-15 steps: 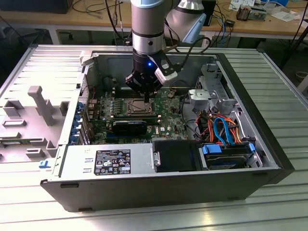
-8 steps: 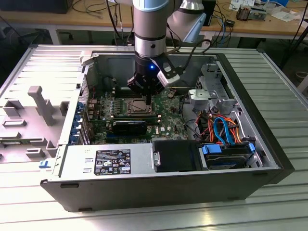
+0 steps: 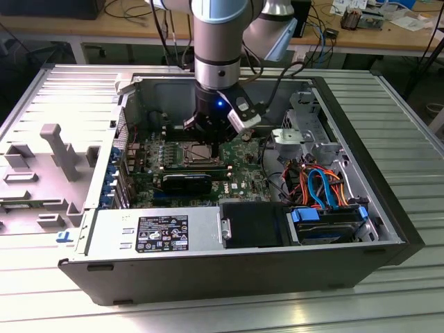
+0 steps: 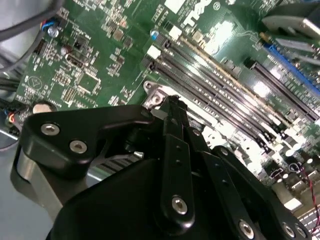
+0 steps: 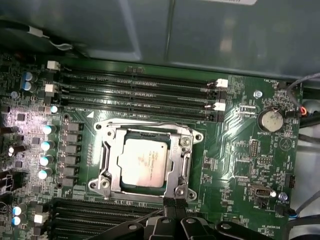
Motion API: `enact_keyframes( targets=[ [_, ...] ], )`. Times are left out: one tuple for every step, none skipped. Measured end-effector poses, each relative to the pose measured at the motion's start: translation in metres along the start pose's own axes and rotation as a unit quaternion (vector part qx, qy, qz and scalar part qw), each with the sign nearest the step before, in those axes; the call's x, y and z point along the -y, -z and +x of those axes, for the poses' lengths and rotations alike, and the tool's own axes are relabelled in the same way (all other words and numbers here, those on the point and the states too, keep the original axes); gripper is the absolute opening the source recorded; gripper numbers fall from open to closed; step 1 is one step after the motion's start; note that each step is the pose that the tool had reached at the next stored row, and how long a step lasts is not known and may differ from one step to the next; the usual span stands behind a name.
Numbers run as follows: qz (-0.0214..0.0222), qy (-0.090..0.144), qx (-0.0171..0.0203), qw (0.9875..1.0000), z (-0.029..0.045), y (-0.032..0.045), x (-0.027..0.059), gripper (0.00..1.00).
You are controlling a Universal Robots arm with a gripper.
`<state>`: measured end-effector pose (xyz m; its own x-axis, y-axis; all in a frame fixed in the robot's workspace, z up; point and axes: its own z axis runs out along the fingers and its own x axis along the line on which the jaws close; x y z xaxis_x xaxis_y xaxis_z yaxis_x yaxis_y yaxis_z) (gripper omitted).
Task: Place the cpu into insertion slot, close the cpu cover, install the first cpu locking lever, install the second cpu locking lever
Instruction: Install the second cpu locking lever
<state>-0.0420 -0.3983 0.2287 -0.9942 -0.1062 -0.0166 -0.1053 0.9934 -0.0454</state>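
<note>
Black gripper (image 5: 169, 204) linkage crowding the near edge of the first wrist view, fingertips pressed together at the socket's metal rim, possibly touching a lever there, though hard to make out. Blocking much of the green motherboard (image 4: 95, 55) in the second wrist view. Sitting flat in the insertion slot (image 5: 145, 162): the cpu (image 5: 143, 161), silver top facing up, edges square with the socket. Lying closed over it, the cpu cover (image 5: 176, 162), framing the chip. Running alongside the socket, long black memory slots (image 5: 140, 92). Hanging over the open computer case (image 3: 374, 229) in the exterior view, arm hiding part of the socket; case walls leaving little room around.
</note>
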Motion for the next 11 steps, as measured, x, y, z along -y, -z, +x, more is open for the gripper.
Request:
enact_keyframes(
  targets=[
    [0.0001,0.0,0.0,1.0,0.0,-0.0005,0.0011,0.11],
    [0.0001,0.0,0.0,1.0,0.0,-0.0011,0.0023,0.11],
    [0.0001,0.0,0.0,1.0,0.0,-0.0018,0.0035,0.11],
    [0.0001,0.0,0.0,1.0,0.0,-0.0025,0.0049,0.11],
    [0.0001,0.0,0.0,1.0,0.0,-0.003,0.0058,0.11],
    [0.0001,0.0,0.0,1.0,-0.0001,-0.0037,0.0069,0.11],
    [0.0002,0.0,0.0,1.0,-0.0001,-0.0042,0.0078,0.11],
    [0.0002,0.0,-0.0001,1.0,0.0,-0.0051,0.0088,0.11],
    [0.0003,0.0,-0.0001,1.0,0.0,-0.0058,0.0094,0.11],
    [0.0003,0.0,0.0,1.0,0.0001,-0.0065,0.0096,0.11],
    [0.0004,0.0,-0.0001,1.0,0.0001,-0.0075,0.0097,0.11]
  ],
)
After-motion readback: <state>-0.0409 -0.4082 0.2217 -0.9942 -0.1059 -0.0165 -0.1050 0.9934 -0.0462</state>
